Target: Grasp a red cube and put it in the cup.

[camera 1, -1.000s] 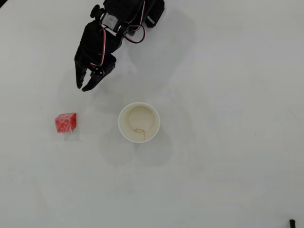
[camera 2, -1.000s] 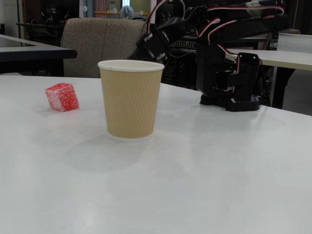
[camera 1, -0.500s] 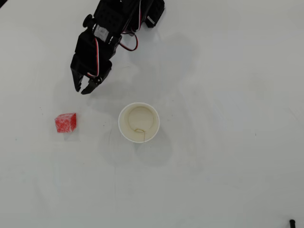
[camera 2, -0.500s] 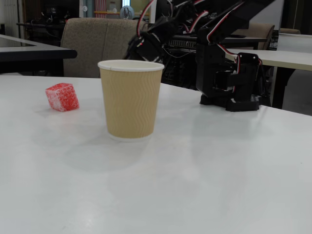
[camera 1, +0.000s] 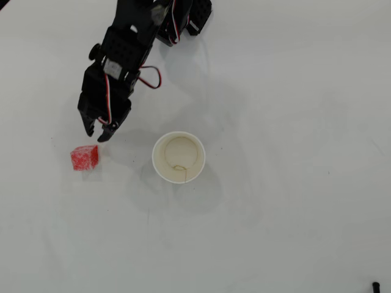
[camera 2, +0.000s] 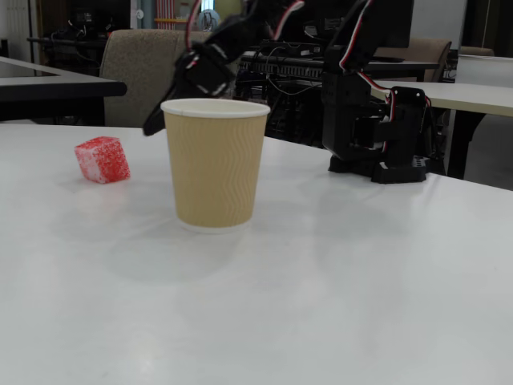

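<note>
Front and centre, the cup [camera 2: 215,164] stands upright on the white table [camera 2: 337,289], tan ribbed wall, white rolled rim. Off to its left and a little further back sits the red cube [camera 2: 102,159], flecked with white, well clear of the cup. Behind the cup the black arm [camera 2: 240,36] reaches leftward from its base [camera 2: 381,132] at the right, the gripper [camera 2: 156,122] dipping behind the cup's left edge, above the table; whether its jaws are parted cannot be made out. A chair [camera 2: 140,72] stands behind.

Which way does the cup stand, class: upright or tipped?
Upright: the cup stands on its base, mouth up; the overhead view shows its round open rim.
</note>
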`<state>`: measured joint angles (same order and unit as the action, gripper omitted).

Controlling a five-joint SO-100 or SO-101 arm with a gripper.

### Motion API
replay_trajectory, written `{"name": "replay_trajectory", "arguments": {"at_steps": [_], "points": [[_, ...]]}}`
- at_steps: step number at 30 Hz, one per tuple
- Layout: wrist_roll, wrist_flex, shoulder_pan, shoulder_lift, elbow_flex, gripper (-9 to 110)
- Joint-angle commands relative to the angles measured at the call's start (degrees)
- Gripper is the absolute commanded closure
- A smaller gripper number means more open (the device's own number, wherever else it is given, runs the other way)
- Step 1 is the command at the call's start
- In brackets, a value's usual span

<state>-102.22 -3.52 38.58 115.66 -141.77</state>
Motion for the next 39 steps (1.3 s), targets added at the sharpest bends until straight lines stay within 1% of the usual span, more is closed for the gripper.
{"name": "replay_trajectory", "arguments": {"at_steps": [1, 2, 7, 13, 17, 22, 25, 31, 39], "points": [[-0.44, 1.23, 0.79, -3.96, 8.44, 84], [-0.44, 1.23, 0.97, -4.92, 9.32, 81], [-0.44, 1.67, 1.23, -8.00, 12.04, 75], [-0.44, 2.99, 1.49, -9.84, 13.10, 74], [-0.44, 3.34, 2.29, -11.34, 14.59, 63], [-0.53, 3.43, 2.55, -13.10, 16.26, 60], [-0.62, 3.52, 2.64, -13.71, 16.44, 55], [-5.36, 3.60, 3.60, -15.56, 16.79, 53], [-5.63, 3.60, 4.66, -20.04, 20.57, 49]]}}
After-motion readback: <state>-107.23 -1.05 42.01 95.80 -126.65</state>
